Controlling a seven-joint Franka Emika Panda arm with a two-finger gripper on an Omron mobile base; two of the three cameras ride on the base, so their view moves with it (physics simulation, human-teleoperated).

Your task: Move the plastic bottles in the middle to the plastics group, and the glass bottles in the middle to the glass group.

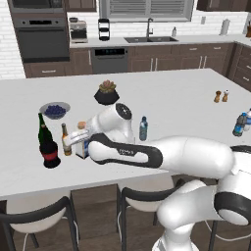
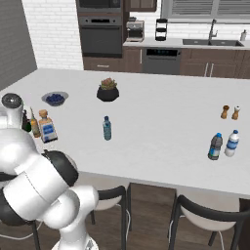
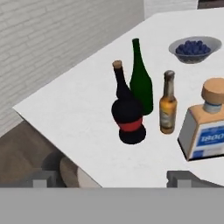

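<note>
At the counter's left end, a dark round-bellied bottle (image 3: 127, 119) with a red label stands against the tall green bottle (image 3: 141, 83). The slim amber bottle (image 3: 168, 104) is just right of them. The square bottle (image 3: 204, 127) with a blue-white label and tan stopper stands beside the amber one. My gripper (image 3: 113, 180) is open and empty, hovering back from these bottles over the counter's near edge. In the left base view my hand (image 1: 73, 139) partly hides the square bottle. A small water bottle (image 1: 143, 128) stands alone mid-counter. Two water bottles (image 2: 215, 146) (image 2: 232, 143) stand at the right.
A bowl of blueberries (image 1: 55, 110) sits behind the glass bottles, and a potted plant (image 1: 107, 92) is further back. Salt and pepper shakers (image 2: 230, 112) stand at the far right. Stools (image 1: 41, 215) line the counter's near edge.
</note>
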